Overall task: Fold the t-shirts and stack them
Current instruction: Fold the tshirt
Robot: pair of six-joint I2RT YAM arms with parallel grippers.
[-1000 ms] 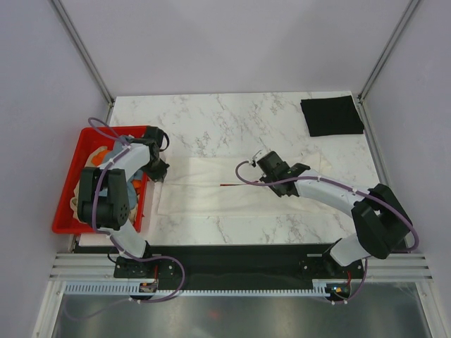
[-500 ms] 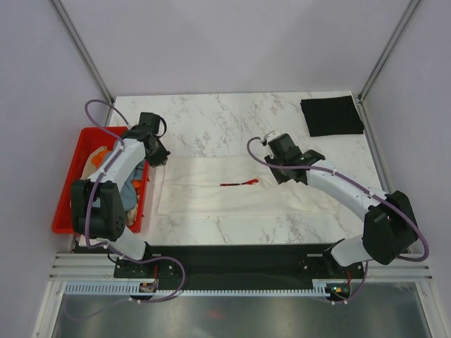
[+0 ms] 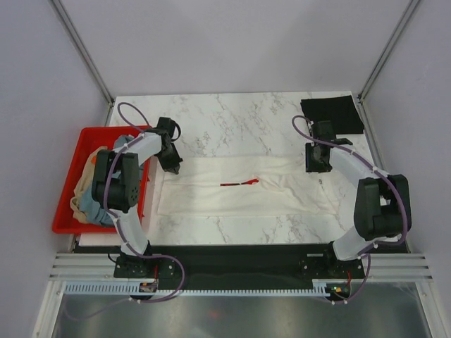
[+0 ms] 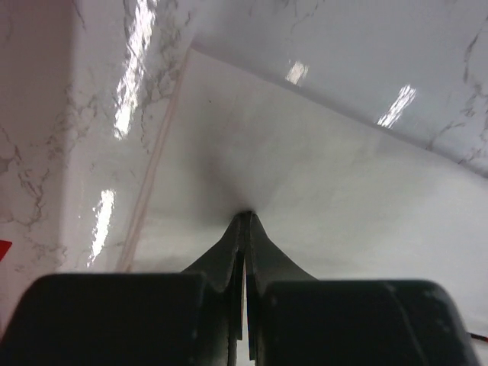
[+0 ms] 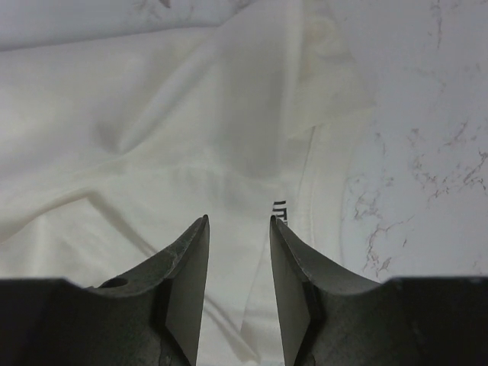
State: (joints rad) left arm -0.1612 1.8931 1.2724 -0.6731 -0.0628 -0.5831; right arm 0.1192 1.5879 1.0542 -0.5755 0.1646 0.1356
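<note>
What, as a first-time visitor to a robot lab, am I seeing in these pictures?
Two robot arms stand at the near edge of a white marble table. One picture looks down from above; the others come from cameras on each wrist. A cream-white t-shirt with a red print lies folded into a long strip, a folded black shirt sits at the far right corner, and a red plastic crate on the left holds more clothes. The left gripper is shut, its tips on or just over the shirt near its left edge. The right gripper is open above its right end.
</note>
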